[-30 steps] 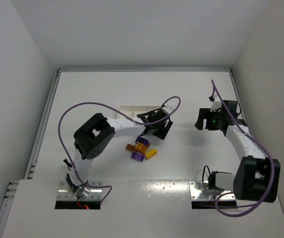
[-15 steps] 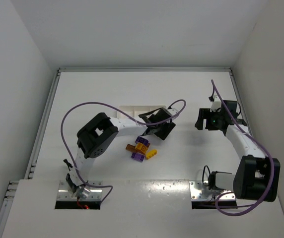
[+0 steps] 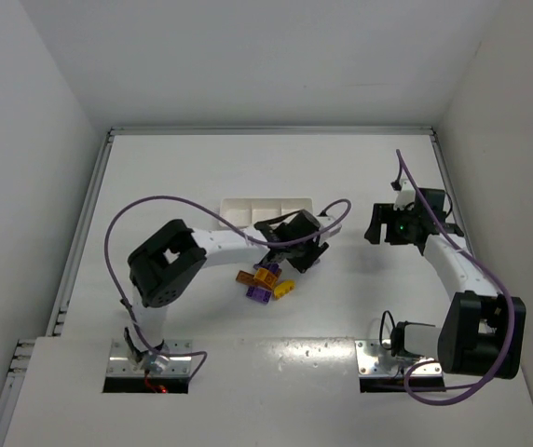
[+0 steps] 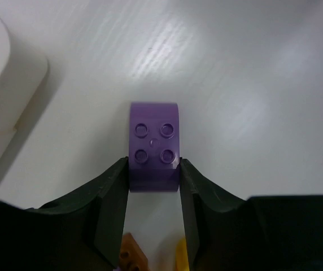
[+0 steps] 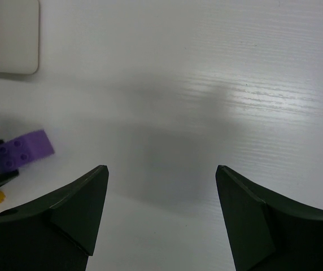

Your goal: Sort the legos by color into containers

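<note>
A: Where's the purple brick (image 4: pixel 153 144) rn?
B: Pinched in the left end effector (image 4: pixel 153 169), studs facing the wrist cam. It's approx mid counter (image 3: pixel 183 168), just beside the pile (image 3: pixel 265 282). The tray (image 3: pixel 268 207) sits a bit further toward the far edge. Can't tell if the brick's off the surface yet

A: And the right end effector (image 5: pixel 161 175)?
B: Spread wide, holding nothing, over toward the right edge, well apart from pile & tray

A: How will the brick handle?
B: Prob v light. Hard plastic, stiff, won't squash or crack under a pinch. The side walls look smooth & glossy tho, so likely a bit slippery

A: Best place to take hold?
B: The two flat opposite side walls, not the studded top. The fingers (image 4: pixel 113 197) press there now, but only at the end nearest the wrist. The far end sticks out past the tips. Imo it could pivot if it bumps sth, so a hold nearer the mid of the walls would be safer

A: What's left in the pile?
B: A brown brick, an orange brick (image 3: pixel 245 277), a yellow brick (image 3: pixel 284 289) & two more purple bricks (image 3: pixel 259 294), packed close together. They're crowded, so I'd come from above w/ the tips across the short width
</note>
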